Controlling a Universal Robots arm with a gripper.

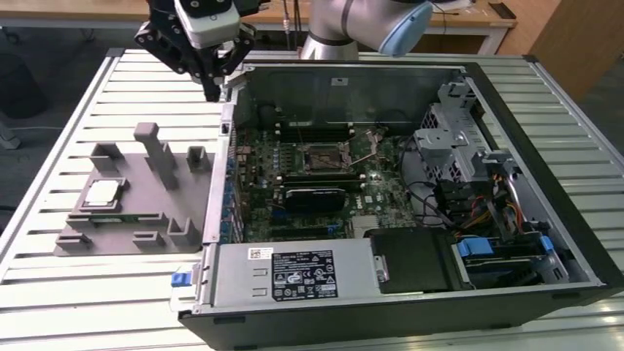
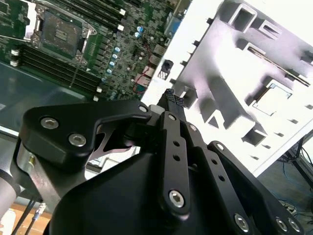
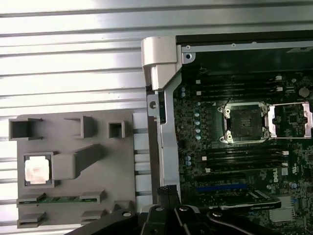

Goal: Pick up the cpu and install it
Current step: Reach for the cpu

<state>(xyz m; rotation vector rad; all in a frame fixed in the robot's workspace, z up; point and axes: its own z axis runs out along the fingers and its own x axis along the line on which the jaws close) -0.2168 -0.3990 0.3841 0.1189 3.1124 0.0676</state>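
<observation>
Gripper [image 1: 212, 95], fingers pressed together & empty, over PC case [image 1: 410, 73] corner; cpu [image 1: 102, 193] sits in grey jig [image 1: 127, 238], well apart; mobo socket [image 1: 322, 156] open.

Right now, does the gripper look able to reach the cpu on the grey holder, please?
Probably yes: the cpu lies uncovered in an open pocket of the grey holder, and the gripper hangs apart, by the case. Only the tall post beside it might crowd the approach.

One cpu [image 3: 38, 170], one holder [image 3: 117, 171], perhaps one memory stick [image 3: 58, 199].
</observation>
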